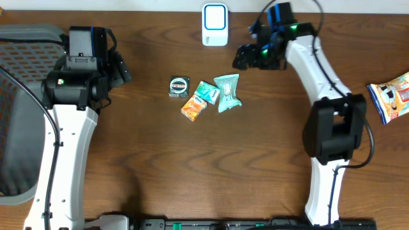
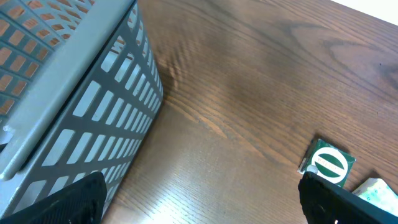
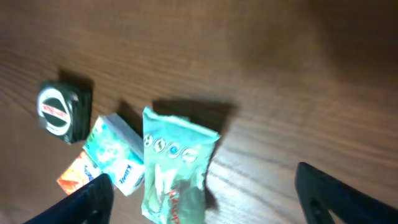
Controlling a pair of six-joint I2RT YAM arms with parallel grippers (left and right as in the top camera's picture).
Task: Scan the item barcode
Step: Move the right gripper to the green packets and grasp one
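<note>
Scanning progress: judged not begun; every item lies on the worktop (image 1: 287, 172) and none is at the white scanner (image 1: 215, 24) by the far edge.
Remaining steps: a grasp, a lift, a turn of the barcode toward the scanner.
Likely item: the green pouch (image 1: 227, 92), since it lies nearest the right tool; this is a judgement.
Item location: mid-worktop, at the right end of a small cluster, well apart from the scanner.
Item long axis: roughly from the far edge toward the near edge, slightly tilted; the pouch lies flat, printed face up.
Barcode: not visible in any view, so possibly on the underside.
Neighbours: a small teal packet (image 1: 208, 92) just beside the pouch, then an orange packet (image 1: 193, 107) and a dark green box.
Right tool (image 1: 249, 57): jaws wide, empty, hovering between scanner and pouch.
Left tool (image 1: 123, 69): jaws wide, empty, near the grey basket (image 2: 74, 124).
</note>
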